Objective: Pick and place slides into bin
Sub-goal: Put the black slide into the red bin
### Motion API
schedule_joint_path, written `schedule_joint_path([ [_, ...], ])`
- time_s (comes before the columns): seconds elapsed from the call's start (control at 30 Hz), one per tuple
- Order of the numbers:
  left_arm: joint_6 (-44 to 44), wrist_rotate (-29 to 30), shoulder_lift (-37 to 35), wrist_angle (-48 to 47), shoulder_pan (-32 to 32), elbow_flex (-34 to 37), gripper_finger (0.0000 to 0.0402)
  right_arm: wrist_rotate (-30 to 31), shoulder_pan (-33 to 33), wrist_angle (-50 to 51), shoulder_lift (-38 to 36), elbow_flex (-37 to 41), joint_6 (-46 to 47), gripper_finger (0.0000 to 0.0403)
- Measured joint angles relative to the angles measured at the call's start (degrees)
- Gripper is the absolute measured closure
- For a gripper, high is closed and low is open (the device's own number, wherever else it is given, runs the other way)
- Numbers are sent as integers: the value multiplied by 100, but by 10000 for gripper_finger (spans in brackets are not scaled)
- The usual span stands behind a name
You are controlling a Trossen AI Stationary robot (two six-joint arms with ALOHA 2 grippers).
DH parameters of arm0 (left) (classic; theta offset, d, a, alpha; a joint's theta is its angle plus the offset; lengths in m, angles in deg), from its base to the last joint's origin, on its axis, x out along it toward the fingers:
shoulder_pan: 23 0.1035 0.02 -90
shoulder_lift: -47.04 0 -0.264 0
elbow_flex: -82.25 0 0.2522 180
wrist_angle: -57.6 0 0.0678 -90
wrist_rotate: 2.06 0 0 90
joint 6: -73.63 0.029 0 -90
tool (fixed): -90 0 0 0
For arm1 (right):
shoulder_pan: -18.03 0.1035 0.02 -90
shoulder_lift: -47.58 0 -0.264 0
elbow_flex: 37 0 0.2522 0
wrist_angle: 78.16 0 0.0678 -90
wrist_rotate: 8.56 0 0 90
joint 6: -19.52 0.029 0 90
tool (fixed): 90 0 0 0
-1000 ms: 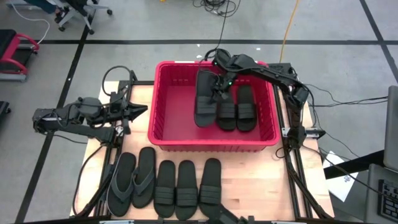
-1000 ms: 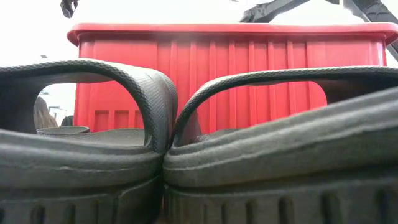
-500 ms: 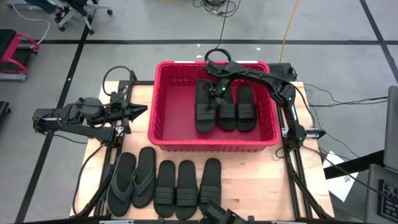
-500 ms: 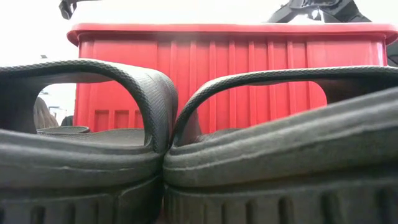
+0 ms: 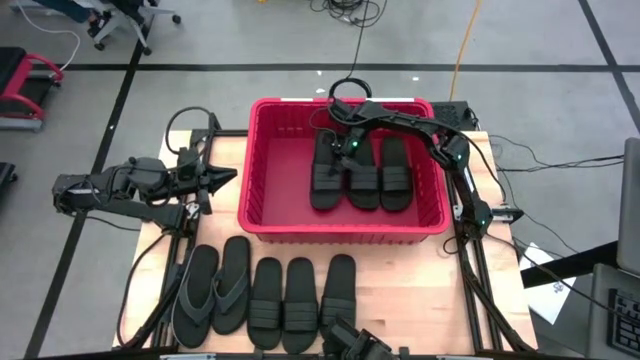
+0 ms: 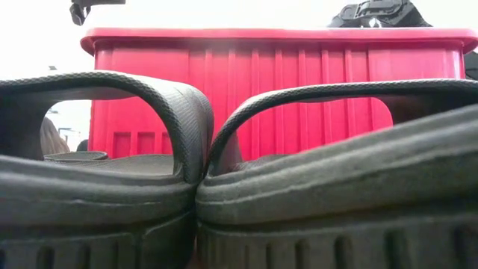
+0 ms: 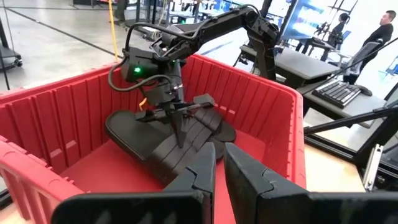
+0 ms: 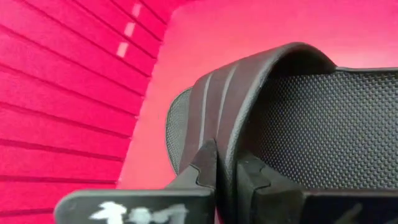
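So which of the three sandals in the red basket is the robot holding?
The leftmost sandal. The right gripper pinches its ribbed strap, while the other two lie flat and untouched beside it in the bin.

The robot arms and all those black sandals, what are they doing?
The robot is putting slides into the red bin. Its right gripper is down inside the bin, pinching the strap of the third slide, which lies beside two others. The left gripper waits off to the side of the bin, fingers close together. Three more slides and a flip-flop pair wait in a row on the table.
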Motion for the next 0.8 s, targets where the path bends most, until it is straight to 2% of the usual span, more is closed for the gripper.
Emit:
schedule_joint_path([
  [0.07,7,4,0,0,0,0,369,73,-2,103,-5,0,13,399],
  [0.2,5,7,-2,0,0,0,369,652,34,21,-6,0,-16,399],
  [0.37,83,10,0,-2,0,0,369,433,33,17,-9,0,-176,399],
  [0.63,94,13,0,-83,0,0,369,725,103,-20,-11,0,-341,397],
  [0.8,93,13,0,-85,0,0,369,1116,123,-117,-16,0,-337,372],
])
